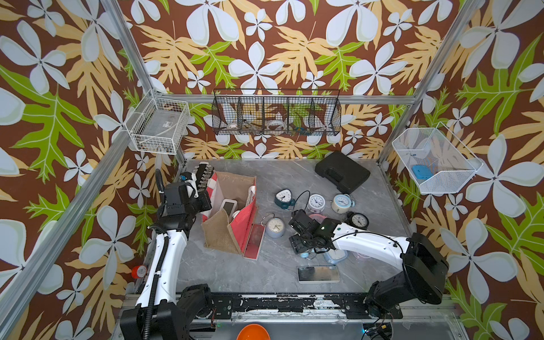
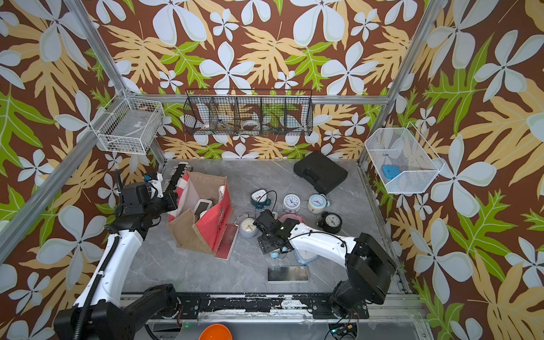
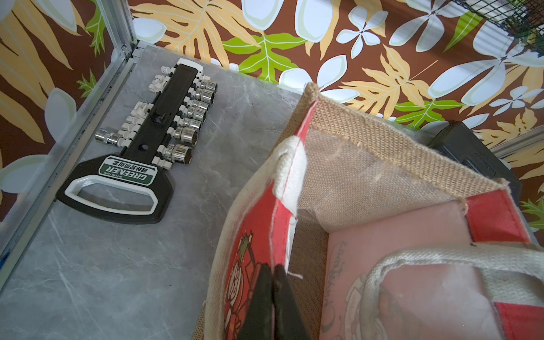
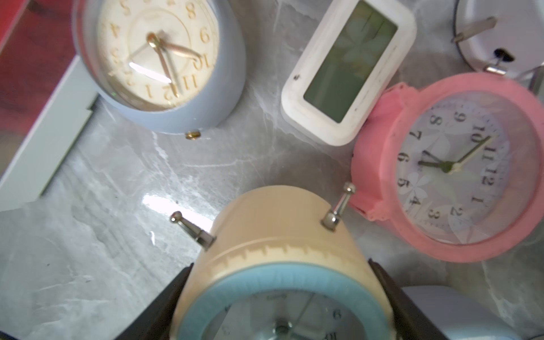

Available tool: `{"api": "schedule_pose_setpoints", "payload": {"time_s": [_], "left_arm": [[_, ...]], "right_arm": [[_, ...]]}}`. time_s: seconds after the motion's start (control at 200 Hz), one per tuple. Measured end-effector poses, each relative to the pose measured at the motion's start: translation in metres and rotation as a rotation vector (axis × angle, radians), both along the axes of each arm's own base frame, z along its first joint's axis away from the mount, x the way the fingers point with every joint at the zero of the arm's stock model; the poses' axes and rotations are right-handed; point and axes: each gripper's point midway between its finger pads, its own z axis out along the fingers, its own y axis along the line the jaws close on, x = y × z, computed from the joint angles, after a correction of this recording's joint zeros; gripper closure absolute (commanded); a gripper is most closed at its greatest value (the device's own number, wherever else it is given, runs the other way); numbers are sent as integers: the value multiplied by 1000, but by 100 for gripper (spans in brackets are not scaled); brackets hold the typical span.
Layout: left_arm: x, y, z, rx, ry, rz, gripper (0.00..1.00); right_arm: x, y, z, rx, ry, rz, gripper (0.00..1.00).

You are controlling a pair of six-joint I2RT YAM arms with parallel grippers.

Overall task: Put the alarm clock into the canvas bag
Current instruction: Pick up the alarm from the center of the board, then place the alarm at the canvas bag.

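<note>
One bagged: white clock lies inside the canvas bag.
Left gripper: your fingers are clamped on the bag's edge.
Right gripper: cream clock sits between your fingers; grip unclear, carrying remains.

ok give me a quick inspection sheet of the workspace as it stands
surface: grey marble tabletop, clocks crowded on the right arm's side
job's things: canvas bag standing, mouth open, white digital clock inside; cream and blue clock between the right pincer's fingers
clutter: several other clocks, among them pink clock and black clock; socket rack; black case; red tray beside the bag
grippers: left pincer shut on the bag's red panel; right pincer straddles the cream and blue clock, grip not clear
cables: black cable loops over the right arm; ribbed conduit runs up the left arm
surroundings: floral walls, aluminium frame, wire baskets
</note>
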Motion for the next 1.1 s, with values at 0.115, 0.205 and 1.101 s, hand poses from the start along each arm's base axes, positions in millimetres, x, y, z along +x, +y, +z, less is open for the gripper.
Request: {"api": "schedule_pose_setpoints", "payload": {"time_s": [0.115,0.205,1.101], "left_arm": [[0,0,0,0,0,0,100],[0,0,0,0,-1,0,100],[-1,-3,2,-4,-11,-14,100]], "right_arm": [[7,12,28,62,-36,5,27],[13,20,51,101,-65,8,27],[71,172,244,532,-348,139,29]]}}
